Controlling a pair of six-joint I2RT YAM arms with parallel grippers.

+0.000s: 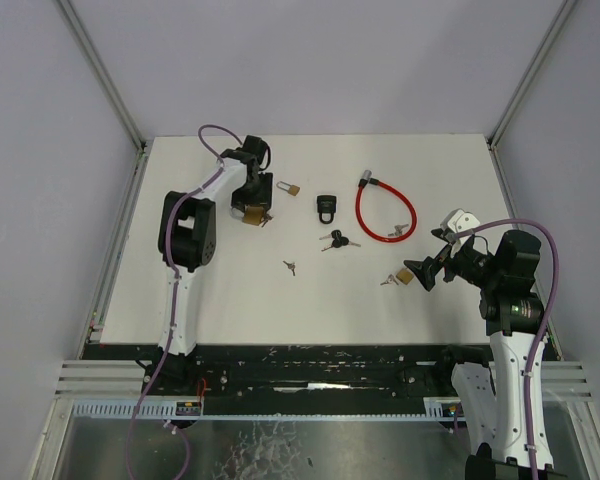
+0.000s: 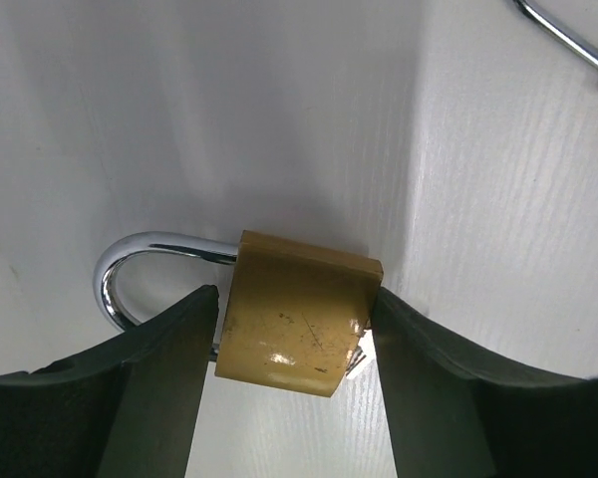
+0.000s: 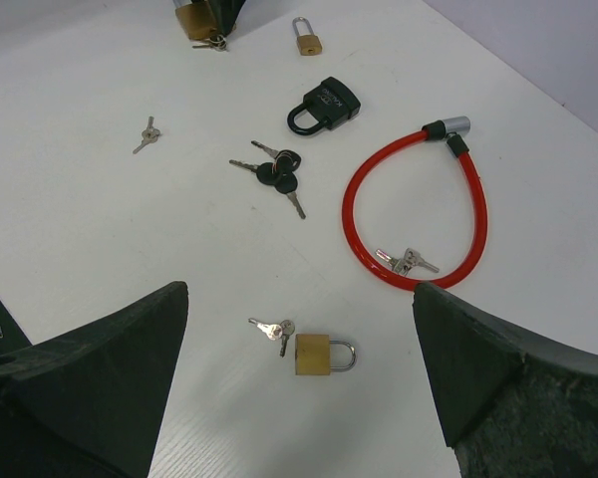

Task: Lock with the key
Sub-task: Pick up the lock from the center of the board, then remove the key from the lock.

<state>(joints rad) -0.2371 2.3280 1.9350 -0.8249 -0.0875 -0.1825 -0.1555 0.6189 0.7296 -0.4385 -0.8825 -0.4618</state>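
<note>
Brass padlock [image 2: 301, 317] lies well left of the red cable lock [image 1: 385, 210]. My left gripper [image 2: 294, 297] brackets its body; I cannot tell if it is clamped. My right gripper [image 3: 299, 289] gapes wide. I judge key-turning still undone.

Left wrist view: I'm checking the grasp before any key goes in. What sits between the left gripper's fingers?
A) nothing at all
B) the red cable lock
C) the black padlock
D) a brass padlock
D: a brass padlock fills the gap of the left gripper, with its dark fingers close against both sides of the body.
</note>
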